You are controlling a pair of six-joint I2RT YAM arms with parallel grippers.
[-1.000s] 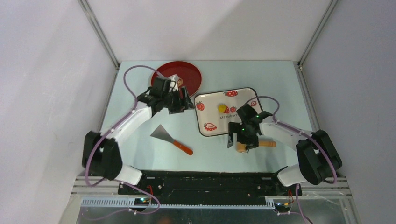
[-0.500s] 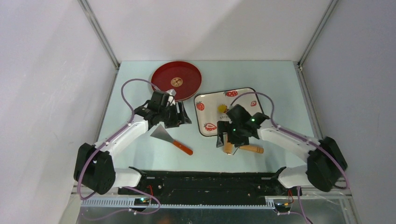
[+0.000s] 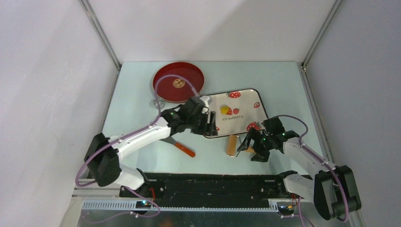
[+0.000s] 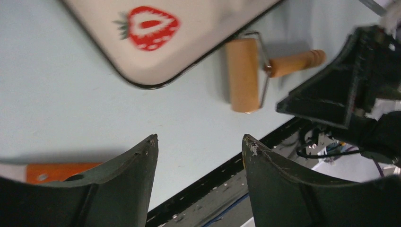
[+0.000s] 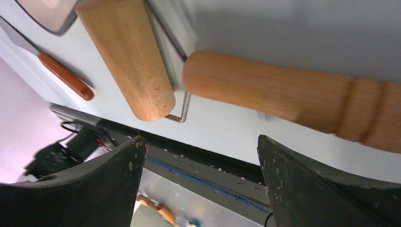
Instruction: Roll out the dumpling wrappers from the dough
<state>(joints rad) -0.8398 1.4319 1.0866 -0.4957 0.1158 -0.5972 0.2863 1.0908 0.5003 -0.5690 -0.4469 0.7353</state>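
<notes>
Right gripper (image 5: 201, 141) was held wide open and empty just short of the handle (image 5: 293, 97) of the wooden roller (image 5: 127, 56) by the near edge of the table (image 3: 137, 94), and, had it been closed off-centre, the roller could have been knocked away from the dough (image 3: 224, 109), which was seen on the strawberry tray (image 3: 246, 101) toward its far edge.

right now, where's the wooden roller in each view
Top external: wooden roller, on the table just below the strawberry tray's near edge.
Left wrist: roller upper right, beside the tray's corner.
Right wrist: roller across the top, barrel left, handle right.
Shared landmark: the strawberry tray, in all three.
</notes>
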